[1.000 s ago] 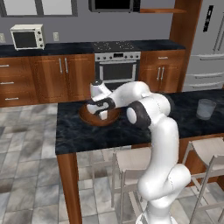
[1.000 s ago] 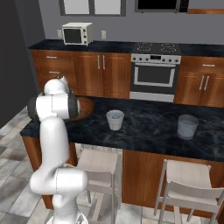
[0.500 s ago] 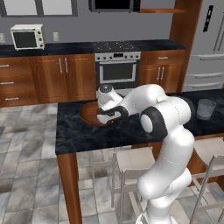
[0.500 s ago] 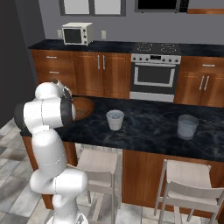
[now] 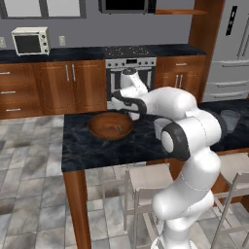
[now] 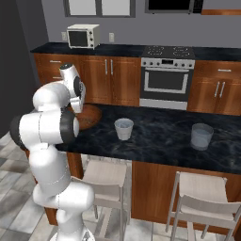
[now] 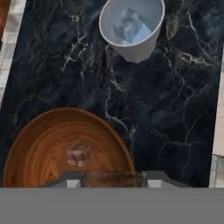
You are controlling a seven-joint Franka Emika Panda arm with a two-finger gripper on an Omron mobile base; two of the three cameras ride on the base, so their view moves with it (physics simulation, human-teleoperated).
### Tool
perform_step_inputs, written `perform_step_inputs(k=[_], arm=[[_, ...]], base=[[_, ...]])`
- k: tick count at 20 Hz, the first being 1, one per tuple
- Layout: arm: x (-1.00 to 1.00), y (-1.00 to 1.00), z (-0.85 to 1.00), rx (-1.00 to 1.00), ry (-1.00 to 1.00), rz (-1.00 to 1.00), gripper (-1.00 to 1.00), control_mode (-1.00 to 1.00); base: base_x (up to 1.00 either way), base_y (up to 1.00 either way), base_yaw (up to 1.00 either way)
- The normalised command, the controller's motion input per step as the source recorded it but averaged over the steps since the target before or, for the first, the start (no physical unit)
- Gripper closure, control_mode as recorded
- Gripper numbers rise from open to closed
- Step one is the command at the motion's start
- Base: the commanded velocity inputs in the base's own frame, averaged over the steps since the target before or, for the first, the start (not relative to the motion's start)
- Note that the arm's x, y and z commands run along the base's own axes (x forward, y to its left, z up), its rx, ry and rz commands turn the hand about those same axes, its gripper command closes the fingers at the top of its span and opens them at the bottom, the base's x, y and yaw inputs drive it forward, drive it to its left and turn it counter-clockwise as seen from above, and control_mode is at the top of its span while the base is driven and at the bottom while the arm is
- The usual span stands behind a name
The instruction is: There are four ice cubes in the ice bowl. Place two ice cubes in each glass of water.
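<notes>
Ice cube [image 7: 78, 155] is sitting in the ice bowl [image 7: 43, 144] just ahead of my tool [image 7: 111, 183]; tool's half-spread, gripping another ice cube.

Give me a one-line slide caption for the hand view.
Looking down on the wooden ice bowl holding one visible ice cube, near a tumbler already containing ice.

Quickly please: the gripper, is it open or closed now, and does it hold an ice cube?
Gripper: above the ice bowl; half-open, and an ice cube is seen between its fingertips.
</notes>
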Motion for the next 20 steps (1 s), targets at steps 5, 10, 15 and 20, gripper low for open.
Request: perform_step_inputs(k=[5, 10, 15, 20], arm=[[-0.15, -0.93, 0.53, -0.14, 0.16, -0.08, 1.00, -1.00], [-0.20, -0.96, 0.37, -0.14, 0.15, -0.08, 1.00, -1.00], [-0.47, -1.00, 0.03, -0.08, 0.02, -0.04, 1.00, -1.00], [-0.48, -1.00, -0.04, -0.01, -0.01, -0.02, 1.00, -1.00]], base=[[0.00, 0.00, 0.00], [0.00, 0.00, 0.00], [0.00, 0.00, 0.00], [0.00, 0.00, 0.00]])
